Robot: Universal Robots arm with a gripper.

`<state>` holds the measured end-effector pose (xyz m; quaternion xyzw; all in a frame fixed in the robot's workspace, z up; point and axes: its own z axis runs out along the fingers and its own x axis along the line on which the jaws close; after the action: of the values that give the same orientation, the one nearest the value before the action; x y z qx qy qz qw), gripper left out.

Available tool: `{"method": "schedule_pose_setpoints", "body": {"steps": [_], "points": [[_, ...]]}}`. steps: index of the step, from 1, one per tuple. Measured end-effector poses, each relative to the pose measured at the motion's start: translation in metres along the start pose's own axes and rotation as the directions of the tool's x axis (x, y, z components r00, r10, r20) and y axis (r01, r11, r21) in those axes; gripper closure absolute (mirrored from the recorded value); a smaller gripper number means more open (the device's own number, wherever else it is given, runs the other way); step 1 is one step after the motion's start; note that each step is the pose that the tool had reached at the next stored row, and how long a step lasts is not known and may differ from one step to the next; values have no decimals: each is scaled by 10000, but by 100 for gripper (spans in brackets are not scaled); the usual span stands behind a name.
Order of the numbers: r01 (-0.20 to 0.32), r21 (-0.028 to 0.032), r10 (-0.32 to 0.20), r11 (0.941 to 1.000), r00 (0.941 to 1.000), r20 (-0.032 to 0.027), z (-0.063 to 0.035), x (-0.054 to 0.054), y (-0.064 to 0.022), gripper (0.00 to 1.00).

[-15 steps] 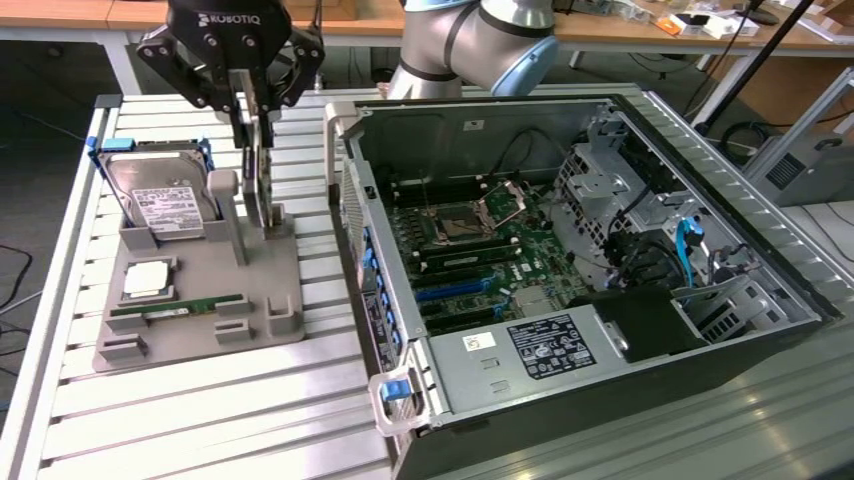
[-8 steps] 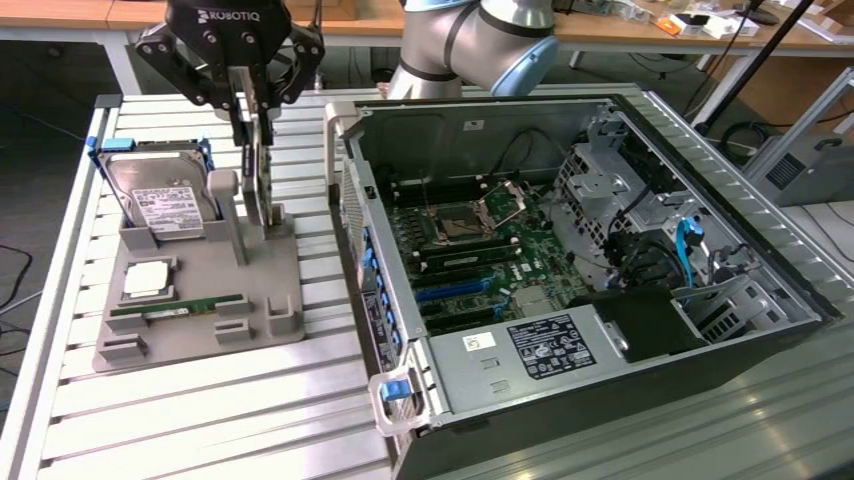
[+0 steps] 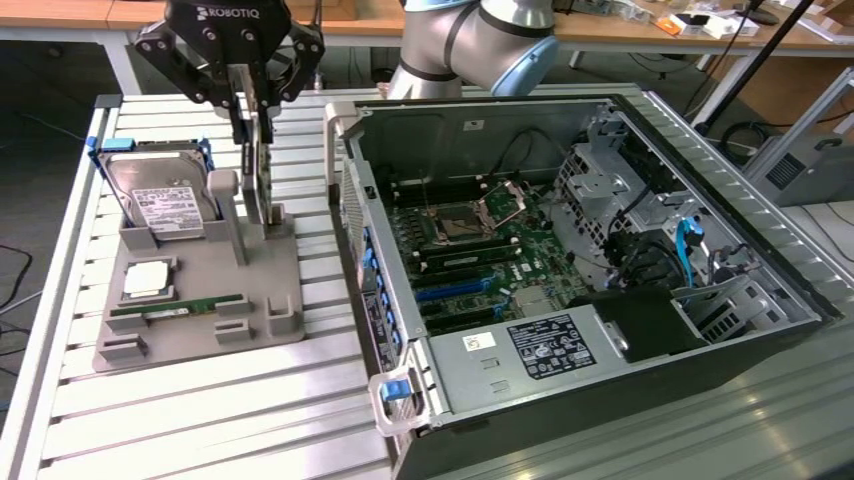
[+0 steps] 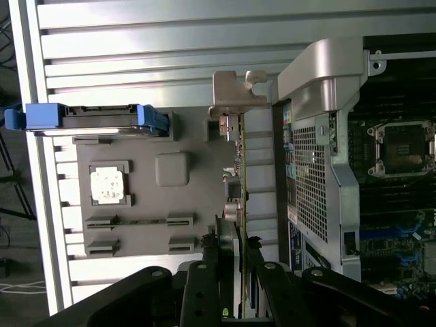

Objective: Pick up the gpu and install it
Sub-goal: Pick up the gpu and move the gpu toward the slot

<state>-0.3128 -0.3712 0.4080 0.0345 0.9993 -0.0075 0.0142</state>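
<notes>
I have the gripper (image 3: 256,135) narrowed onto the gpu (image 3: 263,185), one finger on each flat face. As far as I can judge the card's top edge is clamped between the jaws rather than merely straddled. The card hangs straight down below the jaws, on edge, over the grey holder (image 3: 267,285). I cannot tell whether its lower edge is clear of the holder's slot or seated in it.

To do this step well, I want the lift to go straight up along the card's own plane, with no twist, so the lower edge does not drag on the slot walls. The grip sits on a thin board, so I judge that any sideways pull could lever it out of the pads. The open computer case (image 3: 534,110) stands beside the jaws, on the exterior view's right, and its near wall must be cleared.

The gpu is a thin, flat, dark board, seen almost edge-on. In the wrist view small components stud one face, and a silver metal bracket (image 4: 235,92) with a bent tab caps the end farthest from the jaws.
</notes>
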Motion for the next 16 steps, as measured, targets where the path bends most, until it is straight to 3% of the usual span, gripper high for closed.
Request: {"method": "schedule_pose_setpoints", "body": {"steps": [12, 16], "points": [[1, 0, -1, 10000, 10000, 0, -37, -1, -1, 73], [0, -1, 0, 10000, 10000, 0, -101, -3, -1, 73]]}}
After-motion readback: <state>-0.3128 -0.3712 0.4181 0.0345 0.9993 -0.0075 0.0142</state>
